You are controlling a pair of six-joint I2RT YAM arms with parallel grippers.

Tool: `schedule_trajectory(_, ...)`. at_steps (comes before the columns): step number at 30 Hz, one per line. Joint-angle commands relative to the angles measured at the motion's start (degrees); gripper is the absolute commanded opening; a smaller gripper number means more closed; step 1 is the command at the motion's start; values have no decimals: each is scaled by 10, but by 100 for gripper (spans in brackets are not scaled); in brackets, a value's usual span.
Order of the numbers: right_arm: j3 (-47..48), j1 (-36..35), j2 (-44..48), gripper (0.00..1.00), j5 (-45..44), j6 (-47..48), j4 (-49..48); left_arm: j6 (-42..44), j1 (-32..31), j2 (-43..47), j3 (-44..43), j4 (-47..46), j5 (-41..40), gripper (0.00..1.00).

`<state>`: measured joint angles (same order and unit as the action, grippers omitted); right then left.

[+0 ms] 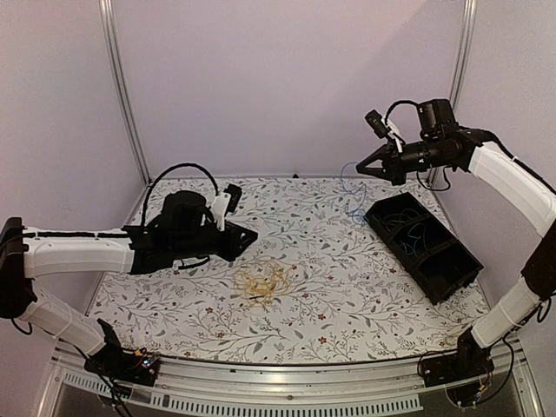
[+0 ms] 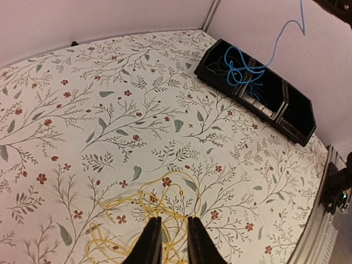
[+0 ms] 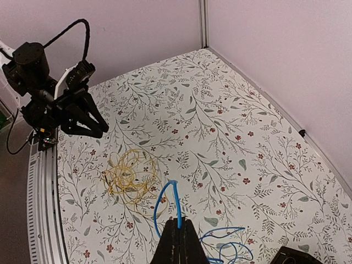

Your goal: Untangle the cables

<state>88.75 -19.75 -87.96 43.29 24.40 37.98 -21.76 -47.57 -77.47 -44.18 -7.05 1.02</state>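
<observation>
A tangle of yellow cables point(image 1: 265, 282) lies on the flowered table; it also shows in the left wrist view point(image 2: 137, 212) and the right wrist view point(image 3: 129, 173). My left gripper point(image 1: 249, 240) hovers just left of and above it, jaws a little apart and empty point(image 2: 172, 221), with yellow strands showing between the fingers. My right gripper point(image 1: 360, 169) is raised high at the back right and is shut point(image 3: 180, 224) on a blue cable point(image 3: 165, 198). That cable hangs down point(image 1: 349, 198) toward the black bin point(image 1: 452, 278), where more blue cable point(image 2: 239, 63) lies.
The black divided bin point(image 2: 297, 113) stands at the table's right side. Purple walls and metal posts close in the back and sides. The aluminium rail point(image 1: 278, 378) runs along the near edge.
</observation>
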Motion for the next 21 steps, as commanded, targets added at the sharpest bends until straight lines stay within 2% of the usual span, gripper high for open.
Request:
schedule_trajectory(1,-19,-2,16,0,54,1,4,0,-5,-22,-17,-60,39,25)
schedule_trajectory(3,-19,-3,18,0,64,-2,2,11,-23,-42,-27,-86,42,34)
schedule_trajectory(4,-19,-2,19,0,68,-5,0,18,-36,-52,-32,-99,31,51)
schedule_trajectory(5,-18,-2,19,0,71,-7,0,24,-51,-64,-37,-111,0,65)
schedule_trajectory(6,-18,-3,19,0,75,-10,0,36,-67,-72,-40,-128,-32,71)
schedule_trajectory(7,-17,-5,18,0,78,-11,0,52,-82,-79,-39,-151,-45,74)
schedule_trajectory(13,-17,-36,15,0,56,-3,12,130,-112,-124,-39,-276,-31,75)
schedule_trajectory(19,-13,-77,17,0,41,18,26,148,-113,-209,-116,-300,-32,72)
schedule_trajectory(21,-7,-82,16,0,43,24,30,144,-112,-242,-138,-333,-27,72)
